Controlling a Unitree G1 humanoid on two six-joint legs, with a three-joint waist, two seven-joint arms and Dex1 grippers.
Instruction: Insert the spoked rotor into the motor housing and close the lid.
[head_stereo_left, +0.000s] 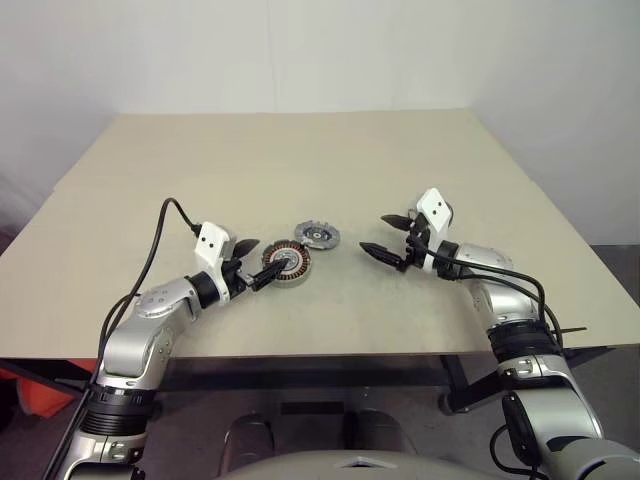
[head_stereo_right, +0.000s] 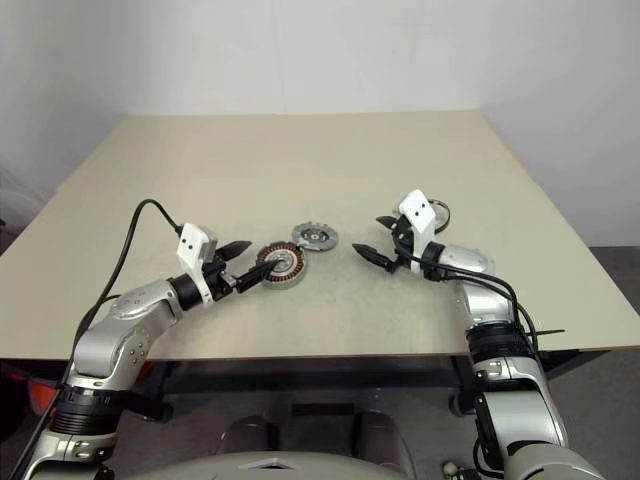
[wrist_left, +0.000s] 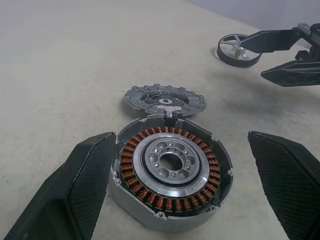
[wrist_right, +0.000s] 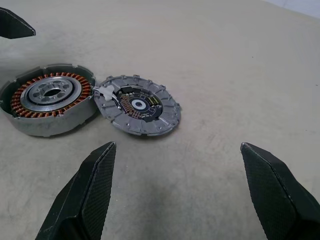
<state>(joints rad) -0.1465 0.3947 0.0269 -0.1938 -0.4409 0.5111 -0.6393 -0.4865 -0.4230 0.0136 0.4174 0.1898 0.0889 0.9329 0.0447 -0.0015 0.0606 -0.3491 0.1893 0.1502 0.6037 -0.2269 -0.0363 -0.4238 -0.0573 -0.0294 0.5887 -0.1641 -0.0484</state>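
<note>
The motor housing (wrist_left: 170, 172), a silver ring with copper windings and a metal hub, lies on the table (head_stereo_left: 200, 160). My left gripper (wrist_left: 180, 136) is open, one finger on each side of the housing and not touching it. The lid (head_stereo_left: 317, 236), a flat toothed silver disc with a circuit board facing up, lies against the housing's far rim. The spoked rotor (wrist_left: 239, 49), a dark ring with silver spokes, lies on the table behind my right gripper (head_stereo_left: 375, 234). That gripper hovers open and empty to the right of the lid (wrist_right: 137, 105).
The beige table stretches wide and bare behind and to both sides of the parts. A black cable (head_stereo_left: 160, 235) loops up from my left arm. The table's front edge (head_stereo_left: 330, 352) runs just below both arms.
</note>
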